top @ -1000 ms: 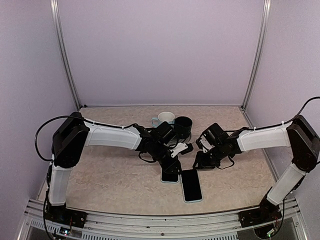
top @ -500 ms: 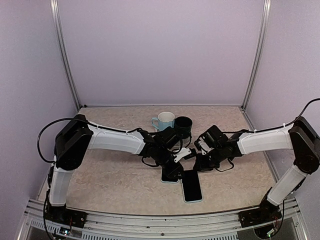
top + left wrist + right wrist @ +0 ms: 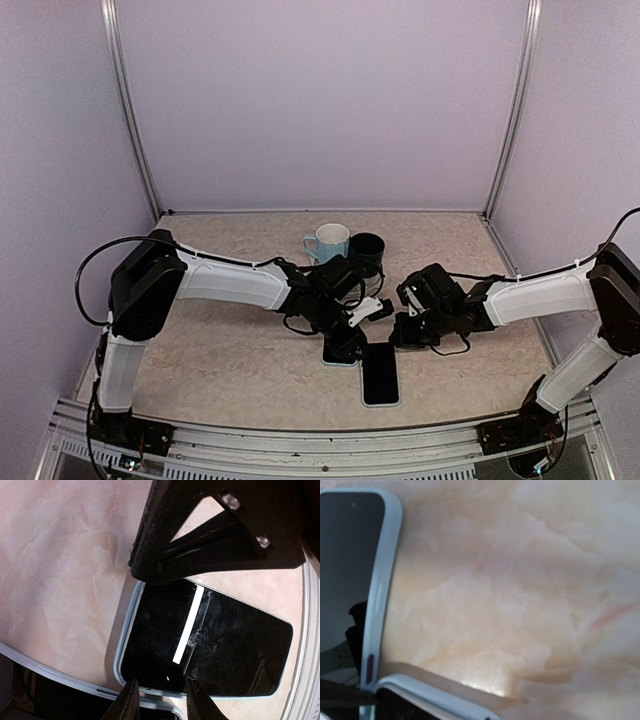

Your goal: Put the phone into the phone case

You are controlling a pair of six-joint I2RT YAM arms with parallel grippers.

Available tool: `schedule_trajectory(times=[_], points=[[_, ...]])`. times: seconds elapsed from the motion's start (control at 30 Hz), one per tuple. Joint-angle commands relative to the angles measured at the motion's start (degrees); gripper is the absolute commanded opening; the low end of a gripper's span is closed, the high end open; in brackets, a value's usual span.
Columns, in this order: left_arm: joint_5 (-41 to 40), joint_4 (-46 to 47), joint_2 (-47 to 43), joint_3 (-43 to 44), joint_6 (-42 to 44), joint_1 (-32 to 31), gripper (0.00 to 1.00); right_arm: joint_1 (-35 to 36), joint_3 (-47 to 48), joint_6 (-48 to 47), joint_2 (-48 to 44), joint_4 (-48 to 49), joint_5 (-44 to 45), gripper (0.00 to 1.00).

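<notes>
Two flat dark slabs with pale blue rims lie side by side. The left one [image 3: 338, 356], thick-rimmed with moulded side buttons [image 3: 376, 597], I take for the phone case. The right one is the black-screened phone [image 3: 380, 377], also seen in the left wrist view [image 3: 225, 645]. My left gripper [image 3: 352, 338] stands over the seam between them; its fingers [image 3: 127, 705] are a narrow gap apart, straddling the phone's long edge near a corner, with nothing clamped. My right gripper [image 3: 400, 332] is shut at the phone's far end, its black body [image 3: 225, 530] over the opposite edge. Its own fingers are out of its wrist view.
A pale blue mug [image 3: 327, 240] and a black mug [image 3: 367, 248] stand close behind the two grippers. Lilac walls enclose the marbled table [image 3: 230, 350] on three sides. A metal rail [image 3: 320, 440] runs along the near edge by the arm bases.
The right gripper has closed at the phone's far end. The phone has turned from slanted to straight. The left gripper came down between the two slabs.
</notes>
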Motion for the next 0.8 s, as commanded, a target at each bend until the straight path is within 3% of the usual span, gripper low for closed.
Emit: schedule_trajectory(times=[0.0, 0.3, 0.53, 0.77], points=[[2.0, -4.0, 2.5, 1.5, 0.4, -1.1, 0.34, 3.0, -2.3, 2.4, 0.7, -3.7, -5.0, 0.04], [1.9, -4.0, 5.1, -1.5, -2.4, -1.4, 0.34, 6.7, -4.5, 6.8, 4.0, -0.1, -4.5, 0.04], [0.7, -2.5, 5.5, -4.7, -5.3, -0.2, 0.33, 5.6, 8.2, 0.7, 0.9, -15.9, 2.7, 0.13], [1.9, 0.1, 3.2, -7.5, -5.6, -0.9, 0.33, 4.4, 9.4, 0.6, -3.0, -20.8, 3.0, 0.12]])
